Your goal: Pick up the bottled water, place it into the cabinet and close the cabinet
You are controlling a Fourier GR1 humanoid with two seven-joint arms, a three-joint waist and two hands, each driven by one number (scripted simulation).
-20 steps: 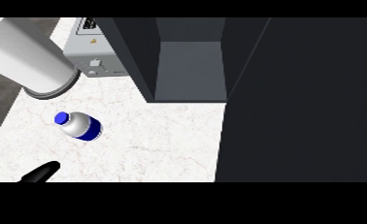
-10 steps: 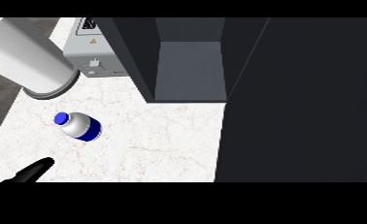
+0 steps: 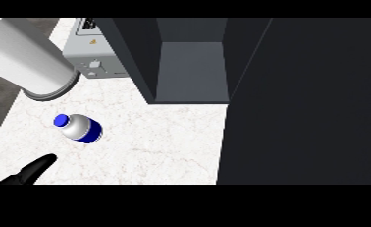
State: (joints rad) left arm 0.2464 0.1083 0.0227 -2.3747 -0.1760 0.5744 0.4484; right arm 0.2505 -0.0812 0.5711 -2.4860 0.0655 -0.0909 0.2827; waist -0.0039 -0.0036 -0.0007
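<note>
- At about 8 o'clock, in the lower left corner, a black left hand pokes in — only a straight, tapering finger shows, relaxed and holding nothing.
- Just up from it, toward 1 o'clock of the fingertip, the clear bottled water with blue cap and blue band stands on the white marbled counter, apart from the hand.
- At 10 o'clock a thick grey cylinder slants in from the upper left — what it is, I cannot tell.
- Behind it sits a grey boxy appliance.
- At 12 o'clock the dark grey cabinet stands open, its dark door filling the right side.
</note>
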